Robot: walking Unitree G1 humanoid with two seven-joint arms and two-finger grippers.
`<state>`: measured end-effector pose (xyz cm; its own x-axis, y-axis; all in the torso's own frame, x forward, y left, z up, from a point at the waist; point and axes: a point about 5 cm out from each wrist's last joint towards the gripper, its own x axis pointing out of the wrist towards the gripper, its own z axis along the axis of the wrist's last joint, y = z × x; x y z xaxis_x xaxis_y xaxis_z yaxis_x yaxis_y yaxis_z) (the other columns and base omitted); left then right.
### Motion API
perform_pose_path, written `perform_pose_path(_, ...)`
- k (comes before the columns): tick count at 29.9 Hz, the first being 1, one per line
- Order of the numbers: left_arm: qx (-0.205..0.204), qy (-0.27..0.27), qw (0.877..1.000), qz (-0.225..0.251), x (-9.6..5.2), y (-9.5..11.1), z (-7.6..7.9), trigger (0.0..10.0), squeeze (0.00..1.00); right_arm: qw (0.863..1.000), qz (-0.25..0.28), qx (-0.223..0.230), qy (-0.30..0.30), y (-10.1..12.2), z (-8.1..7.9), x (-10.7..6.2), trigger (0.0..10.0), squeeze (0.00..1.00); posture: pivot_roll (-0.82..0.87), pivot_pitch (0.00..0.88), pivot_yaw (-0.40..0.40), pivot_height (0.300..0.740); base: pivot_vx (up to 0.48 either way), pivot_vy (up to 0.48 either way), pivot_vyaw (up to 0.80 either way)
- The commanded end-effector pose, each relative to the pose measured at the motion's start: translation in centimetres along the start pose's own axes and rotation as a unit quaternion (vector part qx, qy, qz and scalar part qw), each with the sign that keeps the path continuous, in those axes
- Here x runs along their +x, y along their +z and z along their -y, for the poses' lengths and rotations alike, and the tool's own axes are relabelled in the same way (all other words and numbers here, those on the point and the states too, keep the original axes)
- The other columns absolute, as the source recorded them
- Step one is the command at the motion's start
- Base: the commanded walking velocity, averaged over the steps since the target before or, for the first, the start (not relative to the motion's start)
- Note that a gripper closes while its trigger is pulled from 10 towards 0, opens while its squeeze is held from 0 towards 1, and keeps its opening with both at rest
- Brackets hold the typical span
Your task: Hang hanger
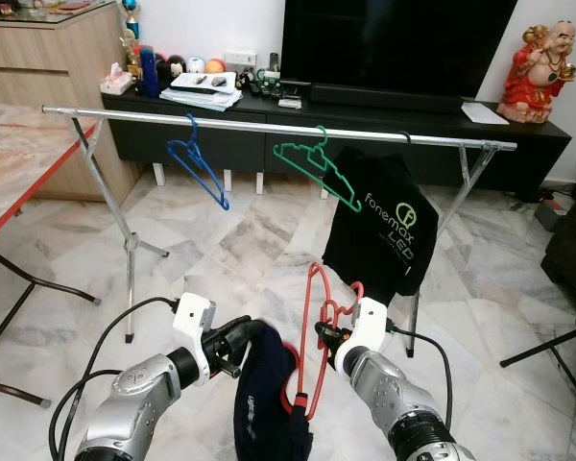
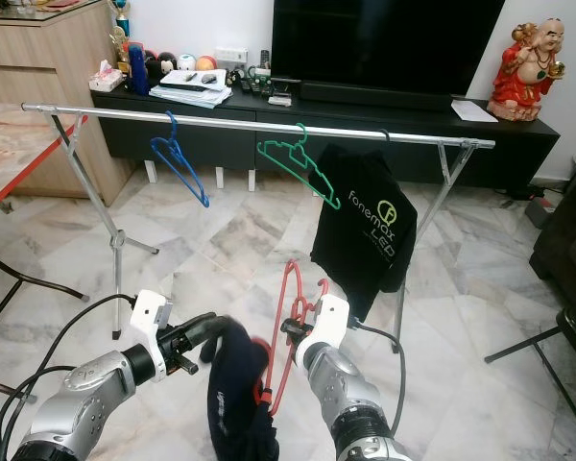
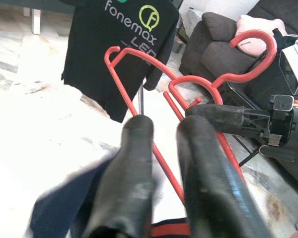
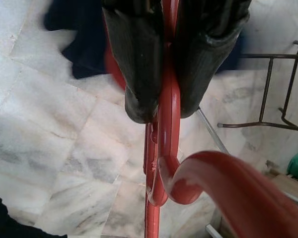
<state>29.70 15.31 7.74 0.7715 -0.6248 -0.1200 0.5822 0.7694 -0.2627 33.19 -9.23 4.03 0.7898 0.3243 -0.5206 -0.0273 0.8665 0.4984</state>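
My right gripper (image 1: 332, 332) is shut on the neck of a red plastic hanger (image 1: 313, 298), held low in front of me with its hook up; in the right wrist view the fingers (image 4: 139, 74) pinch the red neck. A navy garment (image 1: 265, 403) droops from the hanger's lower part and over my left gripper (image 1: 257, 332), which is open beside the hanger. Beyond stands a silver clothes rail (image 1: 269, 125). It carries a blue hanger (image 1: 200, 168), a green hanger (image 1: 317, 168) and a black printed T-shirt (image 1: 379, 221).
The rail's crossed legs (image 1: 130, 245) stand on the marble floor. A red-edged table (image 1: 19, 163) is at the left, a black TV console (image 1: 365, 125) behind the rail, a dark sofa (image 1: 571, 240) and metal chair legs (image 1: 547, 346) at the right.
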Motion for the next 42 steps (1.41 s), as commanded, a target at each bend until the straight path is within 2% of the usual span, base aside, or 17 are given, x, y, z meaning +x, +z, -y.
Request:
perform_pose_path(1, 0.010, -0.001, 1.000, 0.000, 0.3, 0.3, -0.1, 10.0, 1.00, 1.000, 0.014, 0.013, 0.009, 1.0, -0.5, 0.0, 10.0, 0.00, -0.01, 0.003, -0.049, 0.740, 0.000, 0.000, 0.00)
perform_pose_path(5, 0.015, 0.002, 1.000, -0.004, 0.4, 0.2, -0.1, 10.0, 1.00, 0.999, 0.017, 0.033, 0.015, 1.2, -0.9, 0.0, 10.0, 0.00, -0.01, 0.005, -0.048, 0.740, 0.000, 0.000, 0.00)
perform_pose_path(9, 0.040, 0.004, 0.999, -0.035, 0.0, -0.5, -0.2, 10.0, 1.00, 0.999, 0.032, 0.043, -0.001, 1.7, -0.8, 0.0, 10.0, 0.00, -0.01, 0.007, -0.047, 0.740, 0.000, 0.000, 0.00)
perform_pose_path(13, 0.056, -0.041, 0.994, -0.088, -1.1, -1.7, 0.2, 10.0, 1.00, 0.993, 0.069, 0.087, -0.037, 3.0, 0.0, -0.2, 10.0, 0.00, 0.00, 0.007, -0.044, 0.740, 0.000, 0.000, 0.00)
perform_pose_path(17, 0.065, -0.054, 0.989, -0.123, -2.1, -2.6, 0.0, 10.0, 1.00, 0.990, 0.088, 0.089, -0.059, 3.9, 0.1, -0.3, 10.0, 0.00, 0.00, 0.008, -0.043, 0.740, 0.000, 0.000, 0.00)
perform_pose_path(20, 0.071, -0.075, 0.982, -0.160, -3.3, -3.6, 0.1, 10.0, 1.00, 0.987, 0.103, 0.102, -0.066, 4.9, -0.3, -0.3, 10.0, 0.00, 0.00, 0.010, -0.042, 0.740, 0.000, 0.000, 0.00)
perform_pose_path(21, 0.071, -0.075, 0.982, -0.160, -3.3, -3.6, 0.1, 10.0, 1.00, 0.987, 0.103, 0.102, -0.066, 4.9, -0.3, -0.3, 10.0, 0.00, 0.00, 0.010, -0.042, 0.740, 0.000, 0.000, 0.00)
perform_pose_path(24, 0.075, -0.104, 0.974, -0.186, -4.1, -4.1, 0.5, 10.0, 1.00, 0.986, 0.112, 0.114, -0.054, 5.6, -1.4, -0.1, 10.0, 0.00, 0.00, 0.012, -0.044, 0.740, 0.000, 0.000, 0.00)
perform_pose_path(25, 0.073, -0.107, 0.974, -0.185, -4.0, -4.0, 0.6, 10.0, 1.00, 0.986, 0.113, 0.114, -0.051, 5.8, -1.8, -0.1, 10.0, 0.00, 0.00, 0.014, -0.047, 0.740, 0.000, 0.000, 0.00)
perform_pose_path(28, 0.087, -0.128, 0.971, -0.182, -3.4, -3.7, 1.4, 10.0, 1.00, 0.988, 0.110, 0.110, -0.023, 6.3, -4.3, 0.2, 10.0, 0.00, 0.01, 0.015, -0.051, 0.740, 0.000, 0.000, 0.00)
perform_pose_path(31, 0.103, -0.128, 0.969, -0.185, -3.3, -3.8, 1.5, 10.0, 1.00, 0.986, 0.115, 0.117, -0.012, 6.7, -5.4, 0.2, 10.0, 0.00, 0.00, 0.015, -0.051, 0.740, 0.000, 0.000, 0.00)
perform_pose_path(32, 0.113, -0.117, 0.969, -0.183, -3.1, -3.8, 1.3, 10.0, 0.00, 0.986, 0.117, 0.117, -0.010, 6.9, -5.6, 0.2, 10.0, 0.00, 0.00, 0.015, -0.052, 0.740, 0.000, 0.000, 0.00)
perform_pose_path(40, 0.157, -0.024, 0.974, -0.161, -1.7, -3.0, -0.3, 10.0, 0.00, 0.986, 0.120, 0.115, 0.015, 7.7, -7.5, 0.0, 10.0, 0.00, 0.00, 0.014, -0.058, 0.740, 0.000, 0.000, 0.00)
perform_pose_path(42, 0.153, -0.030, 0.975, -0.158, -1.6, -3.0, -0.1, 10.0, 0.00, 0.986, 0.122, 0.116, 0.015, 7.9, -7.6, -0.1, 10.0, 0.00, -0.01, 0.012, -0.060, 0.740, 0.000, 0.000, 0.00)
